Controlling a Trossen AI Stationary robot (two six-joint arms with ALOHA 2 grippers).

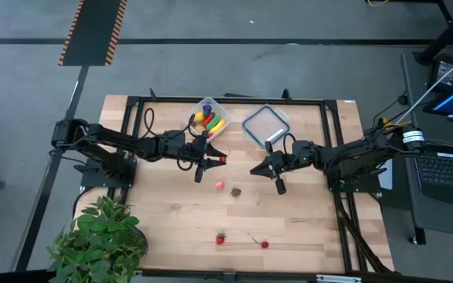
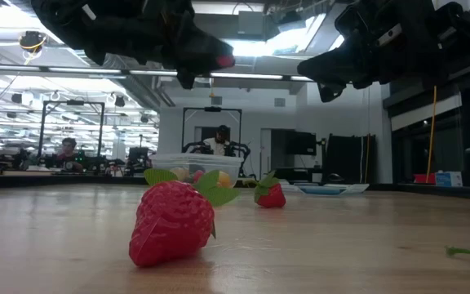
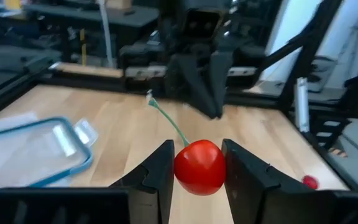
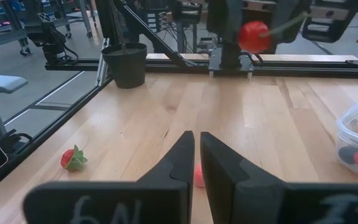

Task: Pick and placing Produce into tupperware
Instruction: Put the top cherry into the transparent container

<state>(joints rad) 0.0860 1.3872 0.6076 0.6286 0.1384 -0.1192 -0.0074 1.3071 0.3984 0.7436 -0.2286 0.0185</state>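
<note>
Left gripper (image 1: 211, 159): clamped on a red cherry (image 3: 199, 166) with a green stem, raised off the table (image 1: 171, 220), just near of the tub (image 1: 209, 115).
Right gripper (image 1: 267, 172): fingers pressed together, holding nothing, hovering right of centre, just near of the lid (image 1: 264, 124).
Tub: clear, at the far edge, centre-left; yellow, green, red and purple pieces inside. In the right wrist view it is cut off at the frame edge.
Lid: flat at the far edge, right of the tub.
Loose produce: two strawberries (image 1: 235, 191) between the grippers, the paler one (image 1: 219, 185) half hidden behind the right fingers in the wrist view; another strawberry (image 1: 221, 238) and what looks like a small cherry (image 1: 264, 244) near the front edge.
Hard to make out: the tub's contents piece by piece.
Open room: bare wood across the near half; plant (image 1: 101, 236) at the near left corner.
</note>
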